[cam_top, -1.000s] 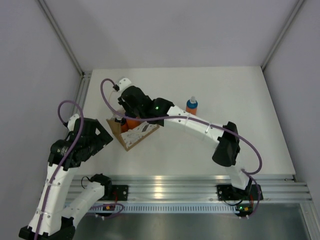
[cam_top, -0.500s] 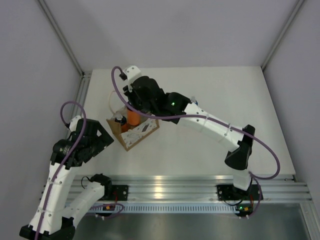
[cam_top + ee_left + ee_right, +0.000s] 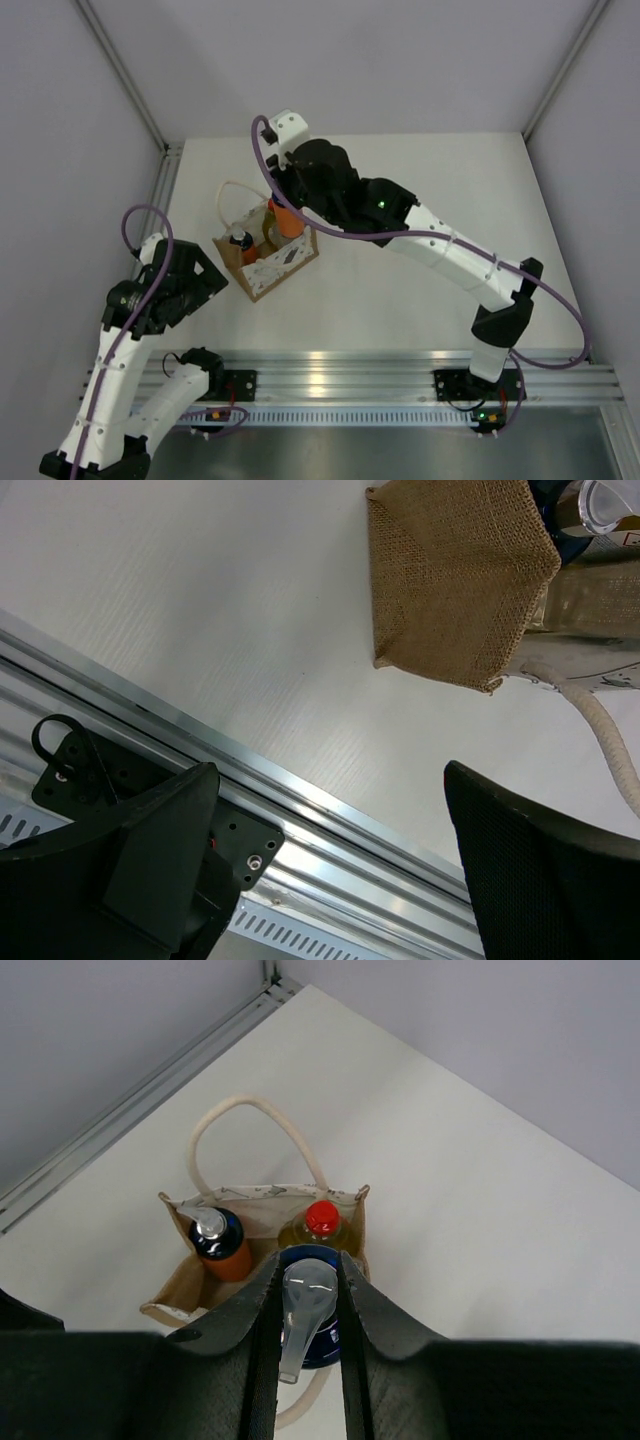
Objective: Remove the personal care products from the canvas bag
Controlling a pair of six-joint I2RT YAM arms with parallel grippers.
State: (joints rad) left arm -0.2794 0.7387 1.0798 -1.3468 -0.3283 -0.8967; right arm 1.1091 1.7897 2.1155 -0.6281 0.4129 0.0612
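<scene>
Grey walls (image 3: 350,60) enclose a white tabletop (image 3: 450,170).

Item under handling: orange pump bottle (image 3: 287,220) with a blue cap. It is held above the 1 o'clock corner of the canvas bag (image 3: 280,265). Whether its base is clear of the rim cannot be confirmed.

Handling assessment: small rigid plastic, probably light. The smooth round body is likely slippery and the pump head is the weak point. The present hold at the cap and neck appears sound, provided the lift stays vertical.

Grip: the right gripper (image 3: 308,1265) has its fingers (image 3: 250,1340) clamped on either side of the bottle's neck, with the pump head showing between them.

Contents left in the bag: a second orange bottle (image 3: 218,1245) and, at its 3 o'clock in the right wrist view, a yellow bottle (image 3: 320,1225) with a red cap. Both stand upright. Anything further inside is hidden.

Bag: soft woven fabric that is not anchored and could drag or tip if a bottle snags. One white loop handle (image 3: 255,1110) arches over the 12 o'clock side.

Right arm: stretched far across from its base toward 10 o'clock, wrist tilted steeply, nearly sideways, over the bag.

Left arm: folded near its base. The left gripper (image 3: 330,850) has its fingers spread wide and empty, at the bag's 8 o'clock and apart from it.
</scene>
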